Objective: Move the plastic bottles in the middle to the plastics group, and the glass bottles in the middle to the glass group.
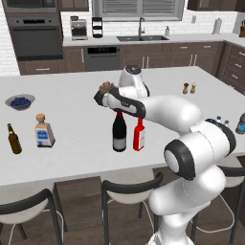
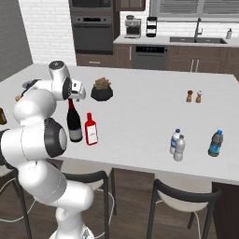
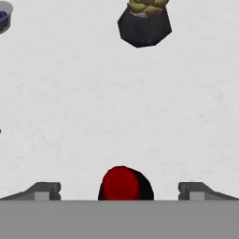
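Observation:
The tall dark wine bottle (image 1: 119, 133) (image 2: 73, 123) with red foil neck stands mid-counter, and the slim red bottle (image 1: 139, 135) (image 2: 91, 130) is just right of it. My gripper (image 1: 116, 110) (image 2: 72, 99) (image 3: 120, 189) hangs open directly above the wine bottle; the hand view has its red foil top (image 3: 122, 183) between the fingertips (image 3: 44, 190). At the left stand the brown beer bottle (image 1: 14, 139) and the square corked bottle (image 1: 44, 131). At the right, two small clear water bottles (image 2: 177, 144) stand near the dark blue-green bottle (image 2: 214, 143) (image 1: 240, 123).
A potted succulent (image 1: 106, 87) (image 2: 101, 89) (image 3: 144, 23) sits just behind the gripper. A bowl of blueberries (image 1: 20, 101) is at far left, and salt and pepper shakers (image 1: 189, 88) (image 2: 193, 96) at back right. Stools (image 1: 129, 189) line the counter's near edge.

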You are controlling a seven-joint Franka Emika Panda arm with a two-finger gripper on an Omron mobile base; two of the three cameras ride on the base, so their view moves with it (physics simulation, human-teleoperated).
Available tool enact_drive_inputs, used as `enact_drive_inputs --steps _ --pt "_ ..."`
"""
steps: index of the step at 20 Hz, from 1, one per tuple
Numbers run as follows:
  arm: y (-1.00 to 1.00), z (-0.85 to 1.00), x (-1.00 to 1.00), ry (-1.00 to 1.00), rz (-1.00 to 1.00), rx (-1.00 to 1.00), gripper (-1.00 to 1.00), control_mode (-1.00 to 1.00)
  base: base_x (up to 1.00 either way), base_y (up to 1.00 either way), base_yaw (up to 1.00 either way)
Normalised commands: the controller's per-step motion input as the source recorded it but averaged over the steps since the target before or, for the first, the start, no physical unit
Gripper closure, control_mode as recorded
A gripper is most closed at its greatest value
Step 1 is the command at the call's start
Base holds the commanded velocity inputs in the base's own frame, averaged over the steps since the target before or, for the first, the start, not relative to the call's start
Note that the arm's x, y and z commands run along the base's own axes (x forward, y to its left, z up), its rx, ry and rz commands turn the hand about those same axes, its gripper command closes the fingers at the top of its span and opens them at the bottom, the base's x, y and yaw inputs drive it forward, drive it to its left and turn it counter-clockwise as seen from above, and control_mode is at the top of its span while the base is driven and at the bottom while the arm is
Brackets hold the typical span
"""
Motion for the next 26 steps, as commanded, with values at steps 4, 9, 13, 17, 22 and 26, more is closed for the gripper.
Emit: enact_drive_inputs --steps 4,9,13,17,22,26 --pt "0.0 0.0 0.14 0.0 0.0 0.0 -1.0 -1.0 0.0 0.0 0.0" --pt "0.0 -0.01 0.06 0.0 0.0 0.0 -1.0 -1.0 0.0 0.0 0.0" --pt "0.0 -0.07 0.0 0.01 0.0 0.0 -1.0 -1.0 0.0 0.0 0.0" --pt "0.0 -0.05 0.0 0.0 0.0 0.0 -1.0 -1.0 0.0 0.0 0.0" --pt "0.0 -0.02 0.0 0.0 0.0 0.0 -1.0 -1.0 0.0 0.0 0.0" --pt "0.0 -0.09 0.0 0.0 0.0 0.0 -1.0 -1.0 0.0 0.0 0.0"
